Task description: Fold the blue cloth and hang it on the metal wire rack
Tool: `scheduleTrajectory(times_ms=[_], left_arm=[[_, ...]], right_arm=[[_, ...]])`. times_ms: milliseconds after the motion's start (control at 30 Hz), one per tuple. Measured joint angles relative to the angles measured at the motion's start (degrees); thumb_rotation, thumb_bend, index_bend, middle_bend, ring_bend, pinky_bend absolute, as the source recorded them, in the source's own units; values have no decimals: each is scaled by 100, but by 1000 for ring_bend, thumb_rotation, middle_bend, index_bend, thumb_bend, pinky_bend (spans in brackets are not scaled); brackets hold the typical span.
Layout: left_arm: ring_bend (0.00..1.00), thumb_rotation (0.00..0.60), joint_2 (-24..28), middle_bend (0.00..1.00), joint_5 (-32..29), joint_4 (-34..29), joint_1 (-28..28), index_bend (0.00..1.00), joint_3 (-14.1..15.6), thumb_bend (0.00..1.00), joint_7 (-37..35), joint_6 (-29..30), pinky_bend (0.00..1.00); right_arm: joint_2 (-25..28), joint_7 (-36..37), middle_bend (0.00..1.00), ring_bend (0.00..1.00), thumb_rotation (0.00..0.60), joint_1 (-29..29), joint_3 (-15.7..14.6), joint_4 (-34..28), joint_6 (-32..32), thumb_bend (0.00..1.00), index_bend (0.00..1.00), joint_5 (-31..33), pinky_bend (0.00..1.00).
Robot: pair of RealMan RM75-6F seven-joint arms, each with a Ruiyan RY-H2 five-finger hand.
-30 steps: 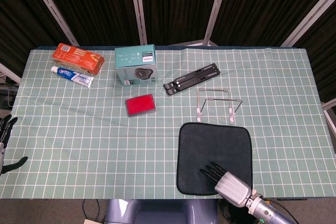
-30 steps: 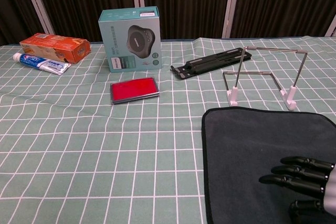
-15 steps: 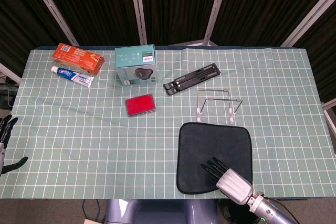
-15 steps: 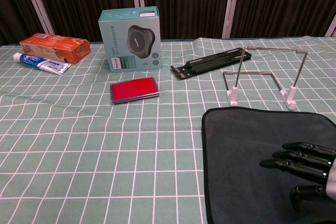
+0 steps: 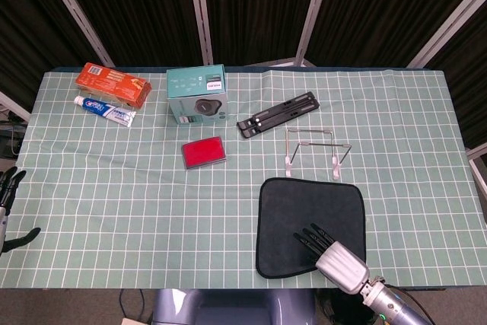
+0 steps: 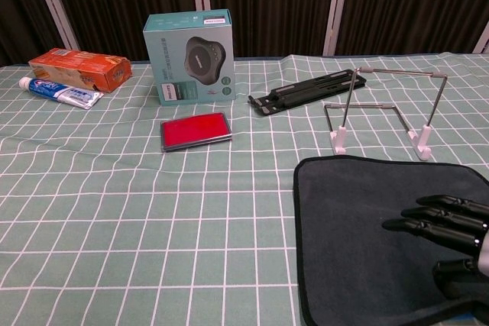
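Our right hand (image 5: 335,253) hovers with fingers (image 6: 428,219) spread, gripping the lifted edge of the cloth (image 5: 304,215) at the surface's near edge, just before the rack (image 5: 316,150), ready to fold.

The desk (image 5: 114,211) wears a green checked cover. By its far left corner lie an orange box (image 5: 112,84) and toothpaste (image 5: 105,109). A teal box (image 5: 198,94), red case (image 5: 203,152), black stand (image 5: 277,114) and wire rack (image 5: 316,151) sit mid-desk. The dark cloth (image 5: 308,222) lies at the near edge.
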Motion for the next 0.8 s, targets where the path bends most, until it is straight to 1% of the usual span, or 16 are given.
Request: scheduleTrajectory(times_ms=[100,400,600,800], left_arm=[[0,600,6,0,9,-2,1,0,4,0,-17,2,0],[0,600,24,0,21,10,5,0,6,0,-73,14,0],[0,600,65,0,22,-21,23,0,-6,0,-149,57,0],[0,600,114,0,78,-37,52,0,9,0,-227,107,0]], right_arm=[[3,-10,0,0,600,10,-15,-16,-43,402,524,10,0],[26,5,6,0,600,50,20,-105,-36,404,554,48,0],[105,55,7,0,600,164,228,-261,-118,404,558,262,0],[182,-153,14,0,600,375,607,-484,-478,404,558,691,0]])
